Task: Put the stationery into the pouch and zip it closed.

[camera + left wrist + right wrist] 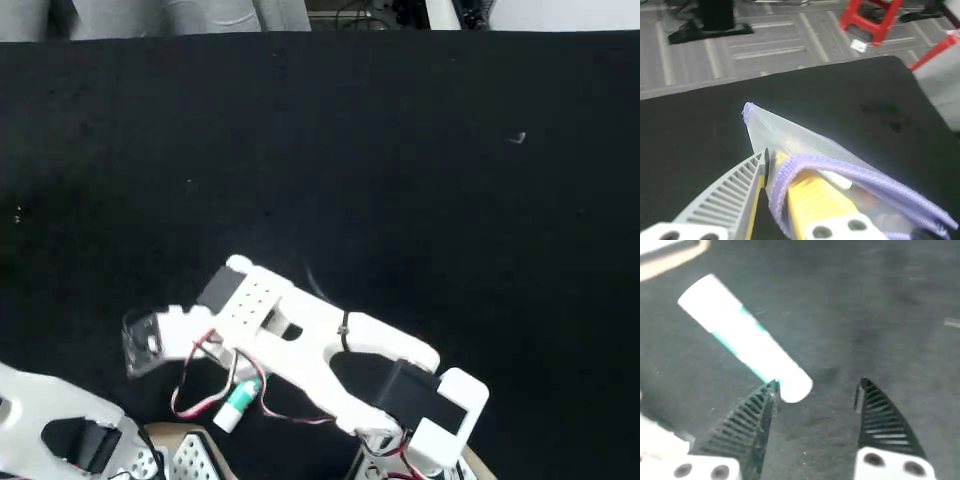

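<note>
- The tabletop (420, 180) is a flat, matt black surface that fills most of the high view.
- Beyond the far edge of the tabletop, ahead of the left hand (771, 160), lies a grey striped floor (790, 45). On it stand a red stool (870, 20) and a black stand base (710, 20).
- The left hand is clamped on the pouch (790, 135), gripping it at the edge that carries the lilac zip band.
- The pouch is translucent. Its long axis slants across the fingers of the left hand, and its far corner points away from the fingertips toward the far edge of the tabletop.
- Pale and reddish shapes show through the pouch wall; what they are cannot be told. Whether the zip is closed cannot be told either.
- The right hand (817, 385) is partly open and holds nothing.
- The white tube (742, 337), marked with a teal band, lies flat on the tabletop.
- One round end of the white tube sits just beside the tip of one finger of the right hand. Its long axis slants away from the hand, outward past that finger rather than through the gap.
</note>
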Tool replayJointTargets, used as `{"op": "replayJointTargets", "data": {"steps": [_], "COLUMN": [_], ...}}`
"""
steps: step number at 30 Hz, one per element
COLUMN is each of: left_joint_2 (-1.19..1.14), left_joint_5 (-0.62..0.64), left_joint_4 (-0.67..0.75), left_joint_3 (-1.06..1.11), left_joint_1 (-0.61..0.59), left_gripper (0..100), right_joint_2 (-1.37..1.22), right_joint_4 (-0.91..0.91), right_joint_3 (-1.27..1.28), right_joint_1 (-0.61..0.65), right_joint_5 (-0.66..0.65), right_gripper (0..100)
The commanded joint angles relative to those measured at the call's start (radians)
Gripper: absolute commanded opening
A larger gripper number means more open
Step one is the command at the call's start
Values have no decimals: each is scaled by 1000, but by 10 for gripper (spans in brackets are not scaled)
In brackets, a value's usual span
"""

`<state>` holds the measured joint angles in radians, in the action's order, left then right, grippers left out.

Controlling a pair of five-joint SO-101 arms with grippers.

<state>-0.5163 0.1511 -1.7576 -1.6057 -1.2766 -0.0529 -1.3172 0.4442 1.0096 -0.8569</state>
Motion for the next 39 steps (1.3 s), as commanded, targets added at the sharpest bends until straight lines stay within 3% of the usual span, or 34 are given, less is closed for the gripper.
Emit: {"op": "replayJointTargets", "data": {"steps": [1,14,24,27,32,39], "left_joint_2": [69,48,41,43,48,51], "left_joint_5": [-8,-8,-6,-8,-3,-3], "left_joint_4": [0,2,2,2,0,0], "left_joint_3": [-33,12,12,12,12,12], "left_joint_1": [-70,-84,-73,-45,-31,38], "left_gripper": [30,30,30,30,29,29], "right_joint_2": [22,-96,-274,-311,-344,-341], "right_joint_4": [-8,3,-129,-161,-189,-215], "right_joint_3": [50,25,-122,-153,-194,-259], "right_joint_1": [31,31,31,32,66,60], "right_joint_5": [-38,-40,-35,-35,-32,75], "right_gripper": [243,243,243,190,7,11]}}
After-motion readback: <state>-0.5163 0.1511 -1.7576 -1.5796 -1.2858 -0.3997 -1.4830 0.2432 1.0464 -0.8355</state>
